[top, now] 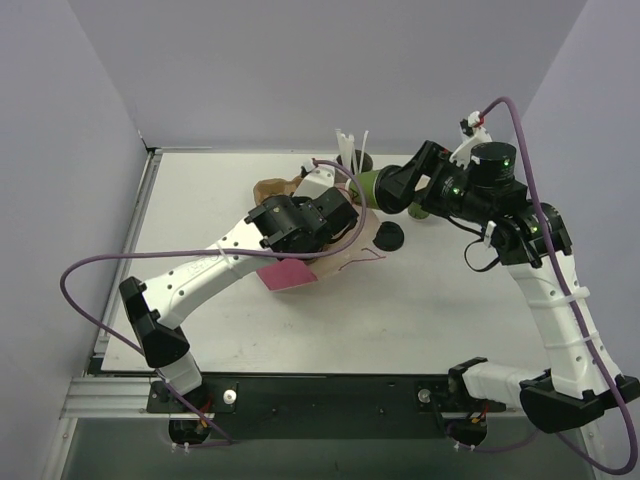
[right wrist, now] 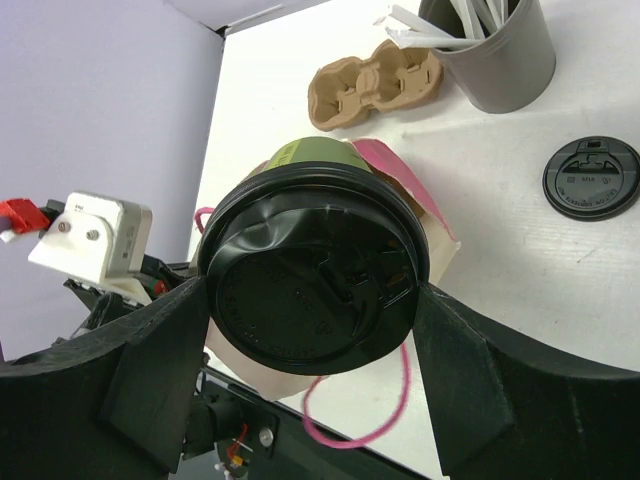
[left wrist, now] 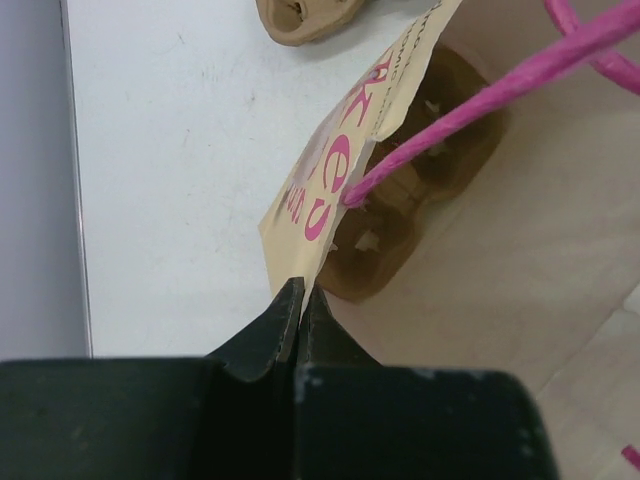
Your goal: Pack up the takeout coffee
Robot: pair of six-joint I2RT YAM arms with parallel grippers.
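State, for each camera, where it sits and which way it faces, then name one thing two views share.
Top external: above and behind the bases, looking down on the table; both arms show.
Left wrist: on the left arm, looking along the shut left gripper at the paper bag edge it pinches.
Right wrist: on the right arm, looking past the right gripper, closed on the lidded green cup.
Shared: the loose black lid, in top and right-wrist views.

White worktop (top: 430,300) bearing: brown moulded-pulp cup carrier (top: 272,187) upper centre; grey cylinder of white straws (top: 352,148) right of it; black round plastic lid (top: 389,237) centre; pink-printed brown paper bag (top: 292,272) centre-left.
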